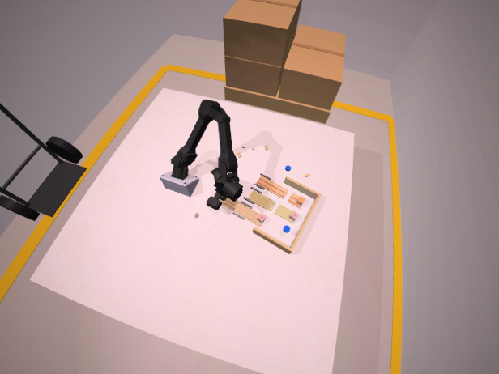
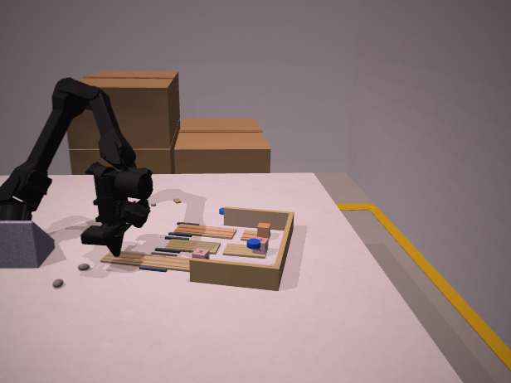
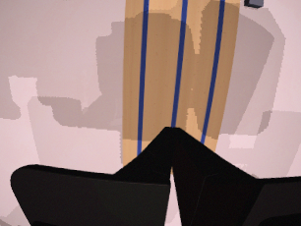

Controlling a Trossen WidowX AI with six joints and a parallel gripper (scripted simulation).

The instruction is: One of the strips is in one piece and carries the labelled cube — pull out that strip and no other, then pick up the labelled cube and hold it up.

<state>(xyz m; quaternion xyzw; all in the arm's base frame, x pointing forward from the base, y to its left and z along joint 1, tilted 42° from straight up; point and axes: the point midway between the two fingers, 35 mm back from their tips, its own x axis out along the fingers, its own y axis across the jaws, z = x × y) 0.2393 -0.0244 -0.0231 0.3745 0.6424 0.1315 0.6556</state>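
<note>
Step in hand: drawing out the chosen strip. The gripper (image 2: 113, 249) is clenched with nothing between its fingers; the closed tips press down on the near end of the blue-lined strip (image 3: 177, 61), as the wrist view shows, the point of the fingers resting on the strip's end between its lines.

Location of the task's things: the strip (image 2: 149, 260) lies largely outside the tray (image 2: 236, 271), reaching from the gripper toward the tray's open side. The strip appears unbroken along its visible length. A pink cube (image 2: 201, 253) with a dark mark on top sits at the strip's far end, at the tray's mouth; I judge this to be the labelled cube, though the mark is too small to read. In the top view the same cube (image 1: 261, 218) sits at the end of the strip away from the arm.

The other strips, red-lined (image 2: 205, 230) and green-lined (image 2: 192, 245), each show a gap with a separate piece further inside the tray.

Next move, in my judgement: the drag looks nearly sufficient. The gripper must lift off the strip, open, travel along to the cube, descend astride it and close. Risk: nudging the cube off the strip, or disturbing the neighbouring green-lined strip.
</note>
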